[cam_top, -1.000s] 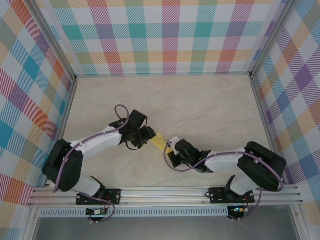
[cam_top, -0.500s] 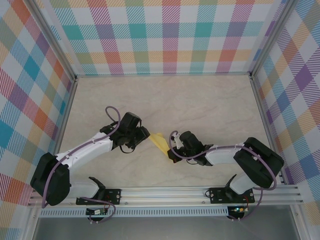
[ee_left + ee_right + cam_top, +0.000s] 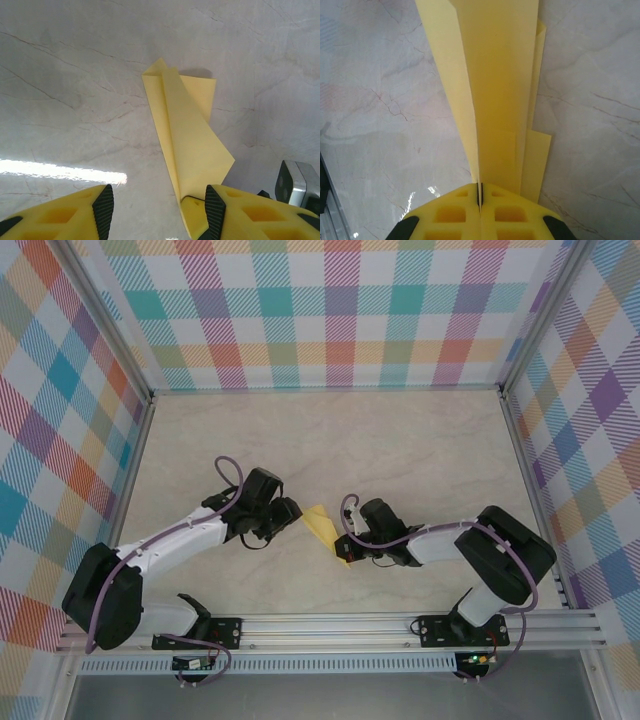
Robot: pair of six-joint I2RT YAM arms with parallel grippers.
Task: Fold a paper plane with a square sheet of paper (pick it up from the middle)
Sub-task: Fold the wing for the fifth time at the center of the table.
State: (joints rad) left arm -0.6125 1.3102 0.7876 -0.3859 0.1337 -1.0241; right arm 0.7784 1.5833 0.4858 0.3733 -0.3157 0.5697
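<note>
One folded yellow paper (image 3: 320,523) sits on the table (image 3: 420,440) between two grippers. The right gripper (image 3: 480,192) pinches one end of it, fingers pressed together. The left gripper (image 3: 159,210) stands spread just beside it, gripping nothing.

white arms (image 3: 185,538), purple cables (image 3: 230,458), yellow jaws
</note>
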